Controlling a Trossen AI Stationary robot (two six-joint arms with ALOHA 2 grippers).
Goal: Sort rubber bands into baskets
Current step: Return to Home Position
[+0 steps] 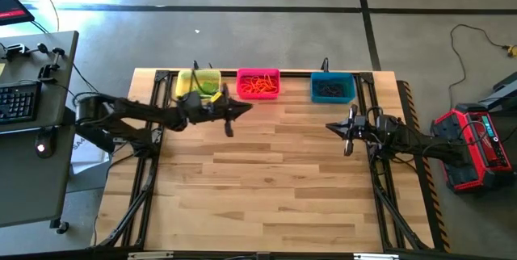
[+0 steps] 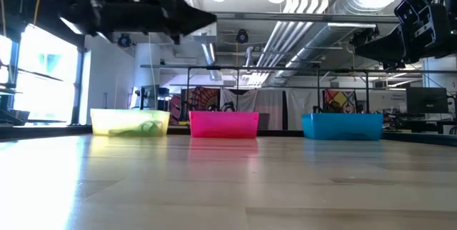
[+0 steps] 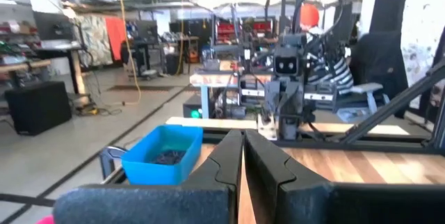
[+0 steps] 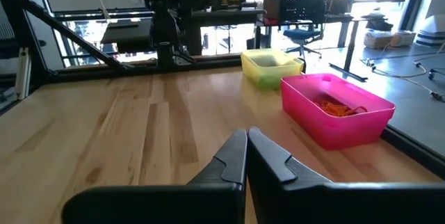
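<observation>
We are looking down on a pale wooden table (image 1: 266, 179) with two dark arms reaching in from its sides. At the far left, off the table, a dark desk with a keyboard (image 1: 20, 102) is showing.

The left arm is stretching across the table's far left part. The left gripper (image 1: 242, 108) is hanging in the air just in front of the yellow and pink baskets, pointing right. In its wrist view we are seeing its two fingers (image 3: 226, 163) pressed together with nothing between them.

Along the far edge, three baskets are sitting in a row, apart from each other. The yellow basket (image 2: 107, 120) is standing at the left, holding green rubber bands (image 1: 207, 87). The pink basket (image 2: 223, 125) is standing in the middle, holding orange rubber bands (image 1: 258, 86). The blue basket (image 2: 341, 126) is standing at the right, holding dark rubber bands (image 1: 331, 90). We are seeing no bands on the bare wood.

The right arm is coming in from the right edge. The right gripper (image 1: 331, 127) is hovering above the table, in front of the blue basket and well apart from it, pointing left. Its fingers (image 4: 233, 156) are also closed tight, gripping nothing.

At the far right, a red and black case (image 1: 472, 147) is lying on the floor.
</observation>
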